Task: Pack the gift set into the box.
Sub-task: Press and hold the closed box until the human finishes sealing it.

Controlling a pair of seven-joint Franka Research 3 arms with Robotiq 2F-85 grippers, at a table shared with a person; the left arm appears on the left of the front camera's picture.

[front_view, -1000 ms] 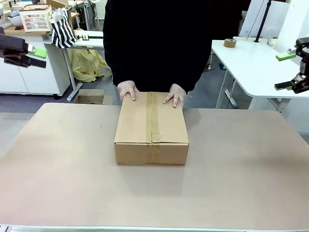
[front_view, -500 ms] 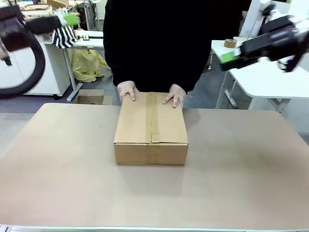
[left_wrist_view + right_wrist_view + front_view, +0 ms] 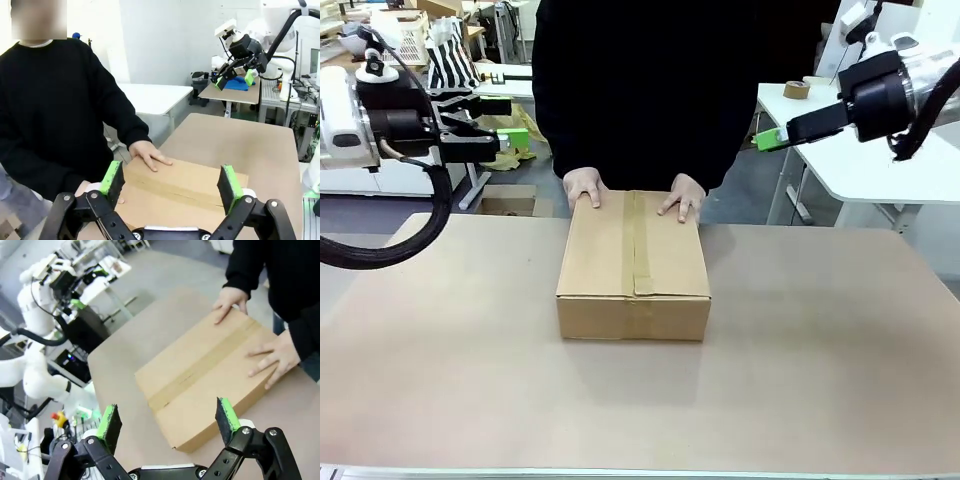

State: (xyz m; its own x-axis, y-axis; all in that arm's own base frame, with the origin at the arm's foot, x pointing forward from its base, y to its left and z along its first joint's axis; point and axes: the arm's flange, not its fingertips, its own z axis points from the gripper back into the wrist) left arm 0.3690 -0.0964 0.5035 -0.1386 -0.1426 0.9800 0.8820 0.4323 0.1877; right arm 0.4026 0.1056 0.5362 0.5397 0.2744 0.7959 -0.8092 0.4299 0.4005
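Observation:
The box (image 3: 633,265) stands shut in the middle of the table, a brown tape strip (image 3: 641,240) running along its top. The person's two hands (image 3: 584,186) (image 3: 682,197) rest flat on its far edge. The gift set is out of view. My left gripper (image 3: 505,122) hangs open in the air above the table's far left, apart from the box. My right gripper (image 3: 767,138) is open too, high at the far right. The box (image 3: 185,182) lies beyond the left gripper's spread fingers (image 3: 112,177), and the box (image 3: 210,375) also lies beyond the right gripper's fingers (image 3: 226,415).
A white side table (image 3: 850,140) with a roll of tape (image 3: 796,89) stands at the back right. A white basket (image 3: 395,40) and a striped bag (image 3: 450,60) are at the back left. Bare tabletop (image 3: 820,340) surrounds the box.
Both arms have swung in from the picture's outer edges towards the middle, high above the table. The box and the person's hands have stayed put.

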